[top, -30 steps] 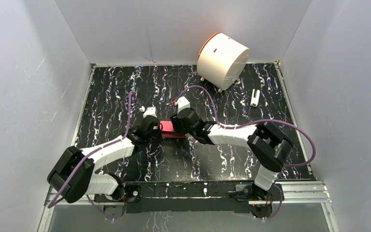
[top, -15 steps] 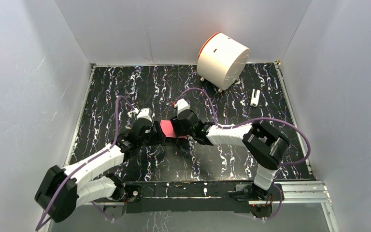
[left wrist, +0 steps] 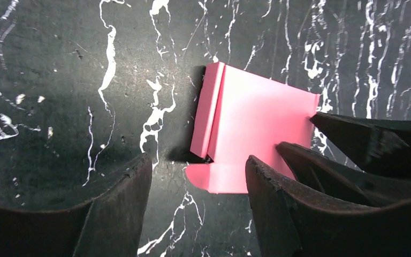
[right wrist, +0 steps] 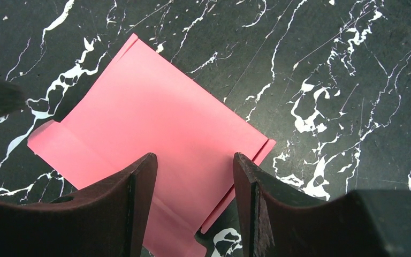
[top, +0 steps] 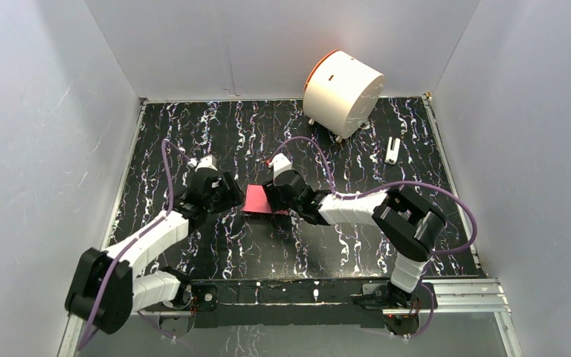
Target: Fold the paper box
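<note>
The paper box (top: 256,199) is a pink-red, flat-folded piece lying on the black marbled table (top: 193,134) between the two grippers. In the left wrist view the paper box (left wrist: 257,134) has a raised flap on its left edge and a small tab at its near corner. My left gripper (left wrist: 198,160) is open just short of that tab, with nothing between its fingers. The left gripper (top: 227,195) sits left of the box. My right gripper (right wrist: 193,158) is open, its fingers standing over the paper box (right wrist: 155,128) near its near edge. The right gripper (top: 276,199) is at the box's right side.
A large white cylinder with an orange rim (top: 342,93) stands on small casters at the back right. A small white object (top: 392,150) lies near the right wall. White walls enclose the table on three sides, and a metal rail (top: 461,294) runs along the near edge.
My left gripper went from shut to open and drew back to the left, away from the box. More of the box now shows lying flat. The right gripper barely moved.
</note>
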Controlling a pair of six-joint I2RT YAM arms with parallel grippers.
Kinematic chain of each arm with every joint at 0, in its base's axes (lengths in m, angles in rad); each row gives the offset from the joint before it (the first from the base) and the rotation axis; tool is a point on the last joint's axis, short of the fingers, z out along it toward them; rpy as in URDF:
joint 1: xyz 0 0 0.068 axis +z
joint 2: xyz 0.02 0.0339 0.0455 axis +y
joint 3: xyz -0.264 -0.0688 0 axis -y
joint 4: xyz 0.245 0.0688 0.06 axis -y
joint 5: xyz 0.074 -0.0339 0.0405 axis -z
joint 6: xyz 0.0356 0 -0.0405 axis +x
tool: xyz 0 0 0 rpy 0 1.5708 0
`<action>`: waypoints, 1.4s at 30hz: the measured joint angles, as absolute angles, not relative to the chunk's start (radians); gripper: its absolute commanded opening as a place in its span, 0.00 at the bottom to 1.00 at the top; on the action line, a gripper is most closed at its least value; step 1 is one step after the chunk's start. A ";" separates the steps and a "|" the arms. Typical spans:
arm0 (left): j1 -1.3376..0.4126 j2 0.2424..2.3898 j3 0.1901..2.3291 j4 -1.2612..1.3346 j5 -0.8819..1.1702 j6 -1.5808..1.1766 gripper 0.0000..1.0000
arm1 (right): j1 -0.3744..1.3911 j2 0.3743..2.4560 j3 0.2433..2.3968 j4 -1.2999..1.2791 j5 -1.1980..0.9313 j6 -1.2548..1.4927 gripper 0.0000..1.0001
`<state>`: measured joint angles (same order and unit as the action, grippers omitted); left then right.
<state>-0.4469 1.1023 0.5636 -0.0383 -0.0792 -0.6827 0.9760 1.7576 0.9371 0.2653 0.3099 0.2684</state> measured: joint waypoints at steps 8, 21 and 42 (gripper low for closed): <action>-0.425 1.304 0.571 0.094 0.021 -0.681 0.50 | 0.975 1.758 0.918 0.297 0.306 0.255 0.60; -0.421 1.365 0.469 0.323 0.067 -0.677 0.22 | 0.974 1.755 0.853 0.399 0.306 0.236 0.58; -0.420 1.377 0.418 0.447 0.096 -0.679 0.16 | 0.923 1.653 0.704 0.434 0.217 0.324 0.50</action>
